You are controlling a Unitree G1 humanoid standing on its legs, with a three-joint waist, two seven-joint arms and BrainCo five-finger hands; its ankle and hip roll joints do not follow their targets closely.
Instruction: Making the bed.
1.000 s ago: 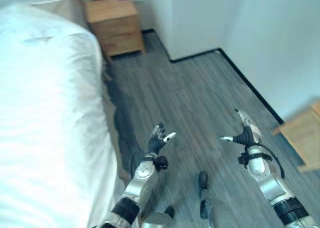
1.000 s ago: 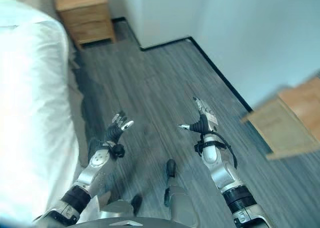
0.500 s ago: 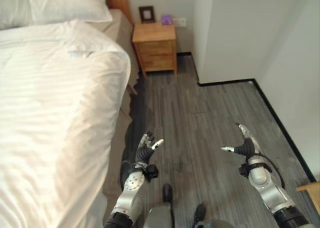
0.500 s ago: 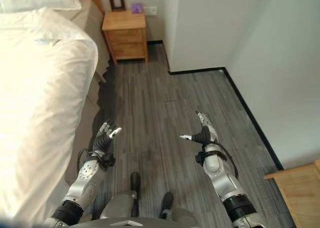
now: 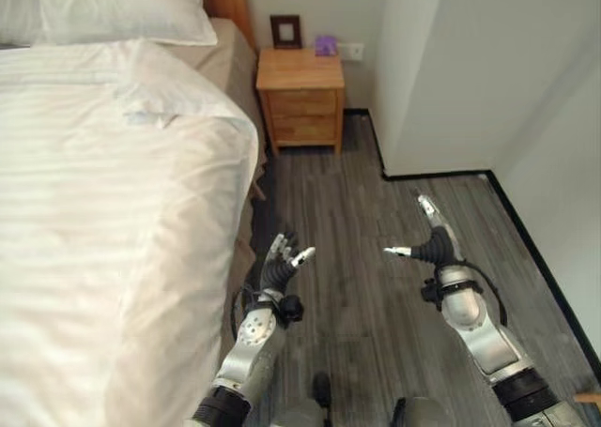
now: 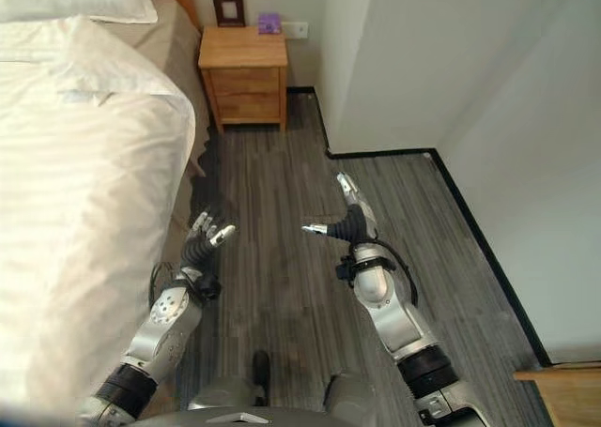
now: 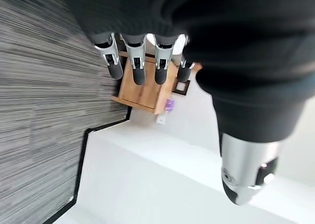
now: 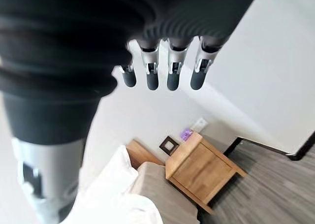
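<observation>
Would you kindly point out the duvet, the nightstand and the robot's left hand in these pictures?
duvet (image 5: 103, 221), left eye view, on its striped top surface.
nightstand (image 5: 300, 68), left eye view, on its wooden top.
left hand (image 5: 278, 269), left eye view, on the palm below the fingers.

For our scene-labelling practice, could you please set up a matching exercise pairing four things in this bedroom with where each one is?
Things:
1. pillow
2. picture frame
3. left hand
4. duvet

Places:
A. on the nightstand
B. spread across the bed
C. raised over the floor beside the bed
D. at the head of the bed

Pairs: 1-D, 2-A, 3-C, 4-B
</observation>
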